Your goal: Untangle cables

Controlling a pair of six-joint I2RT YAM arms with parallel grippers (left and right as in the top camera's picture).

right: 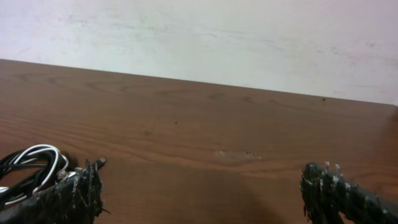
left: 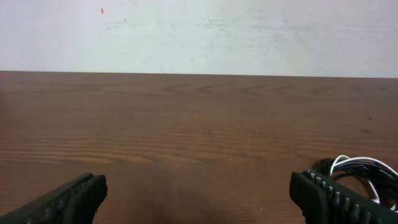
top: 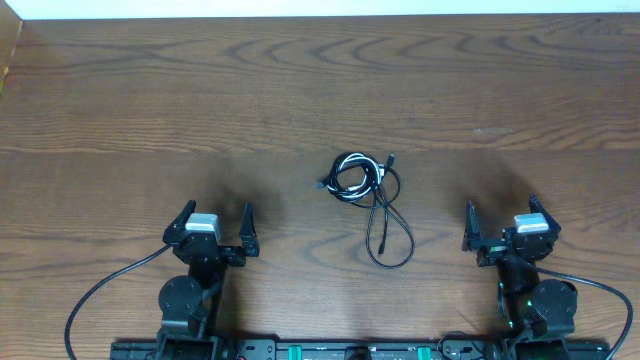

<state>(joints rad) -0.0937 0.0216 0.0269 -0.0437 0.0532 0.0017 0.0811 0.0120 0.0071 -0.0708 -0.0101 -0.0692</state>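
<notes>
My left claw (top: 216, 214) and right claw (top: 502, 210) both stand wide over the desk (top: 150, 100), holding nothing. The cables (top: 362, 185) lie between them, well apart from each. They form a tangled coil of white and black, with one black loop trailing toward me. My left wrist view catches the coil at its right edge, and my right wrist view at its left.

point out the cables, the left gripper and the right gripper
cables (top: 352, 177): overhead view, on the knotted coil
left gripper (top: 217, 211): overhead view, midway between its open fingertips
right gripper (top: 502, 207): overhead view, midway between its open fingertips
</notes>
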